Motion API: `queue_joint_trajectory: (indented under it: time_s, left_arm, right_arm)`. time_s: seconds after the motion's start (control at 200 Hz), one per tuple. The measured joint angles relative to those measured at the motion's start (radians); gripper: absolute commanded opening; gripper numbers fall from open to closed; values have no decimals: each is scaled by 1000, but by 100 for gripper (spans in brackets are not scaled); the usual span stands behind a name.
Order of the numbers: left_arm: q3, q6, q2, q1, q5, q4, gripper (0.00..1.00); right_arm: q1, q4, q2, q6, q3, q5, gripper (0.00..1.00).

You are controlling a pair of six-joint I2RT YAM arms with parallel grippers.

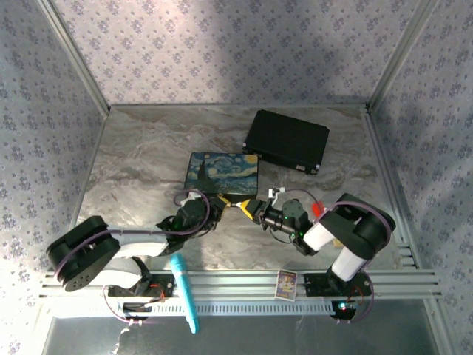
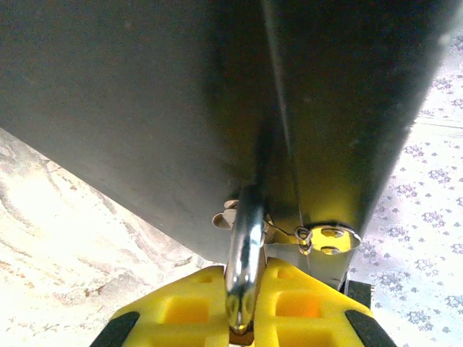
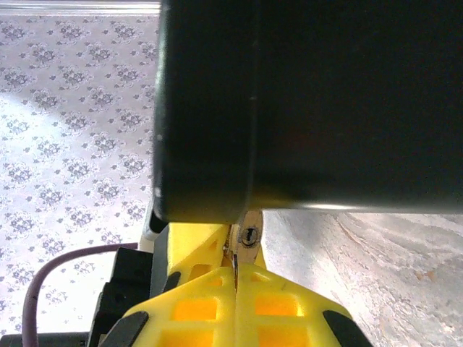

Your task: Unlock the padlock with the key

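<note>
The left gripper, yellow plastic fingers closed, clamps the thin silver shackle of the small brass-yellow padlock, at the near edge of the flat box painted with a swirling night sky. The right gripper pinches the tiny silvery metal key (edge-on, a mere sliver) just beside the padlock's keyhole.

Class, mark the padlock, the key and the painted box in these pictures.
padlock [image 2: 243, 267]: left wrist view, on its silver shackle loop.
key [image 3: 233, 256]: right wrist view, on the thin blade edge just below the keyhole.
painted box [image 1: 222, 171]: top external view, on its painted lid.
</note>
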Motion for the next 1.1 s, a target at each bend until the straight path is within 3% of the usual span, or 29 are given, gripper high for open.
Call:
queue_joint_trajectory:
  time_s: [0.315, 0.86, 1.099]
  left_arm:
    - [-4, -52, 85, -17, 1, 109, 0]
    - [-33, -100, 76, -16, 8, 154, 0]
    - [-4, -148, 167, -44, 11, 252, 0]
  right_arm:
    - [0, 0, 1, 0, 9, -2, 0]
    - [-14, -28, -74, -9, -50, 23, 0]
    - [-14, -26, -68, -10, -41, 23, 0]
